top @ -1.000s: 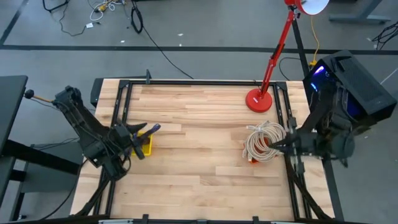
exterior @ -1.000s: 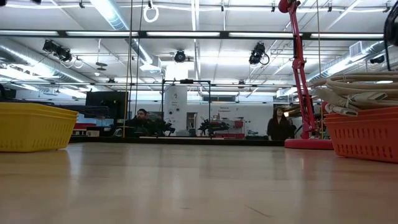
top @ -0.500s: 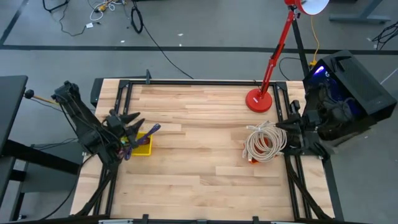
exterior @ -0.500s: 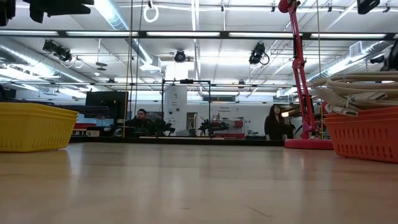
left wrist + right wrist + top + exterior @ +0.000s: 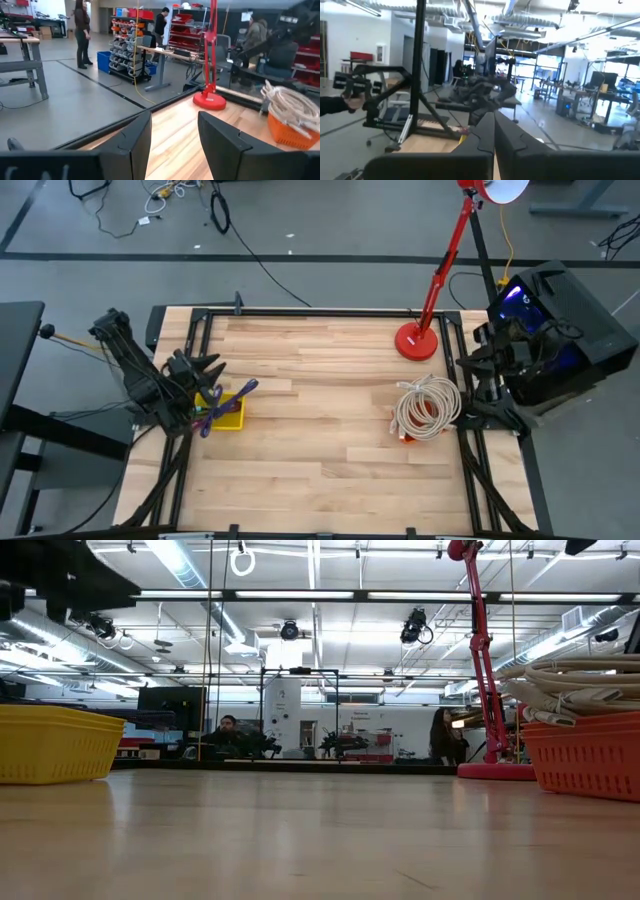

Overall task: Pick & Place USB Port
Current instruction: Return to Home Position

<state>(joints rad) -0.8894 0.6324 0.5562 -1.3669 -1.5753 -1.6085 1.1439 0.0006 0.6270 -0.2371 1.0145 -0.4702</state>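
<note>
2 tools empty: left tool (image 5: 175, 121) part open, beside yellow bin (image 5: 233, 418) holding the cable (image 5: 245, 388); right tool (image 5: 494, 125) pinched closed; placing seems done, homing remains.

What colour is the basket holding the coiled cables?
Orange. The basket shows best in the low view, at its right edge.

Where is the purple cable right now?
High view: the purple cable lies in the yellow bin at the table's left edge, ends poking out, beside the left gripper.

Grey concrete floor (image 5: 330, 220), loose cables (image 5: 170, 192); ceiling strip lights (image 5: 300, 595); red shelving (image 5: 186, 34) beyond.
</note>
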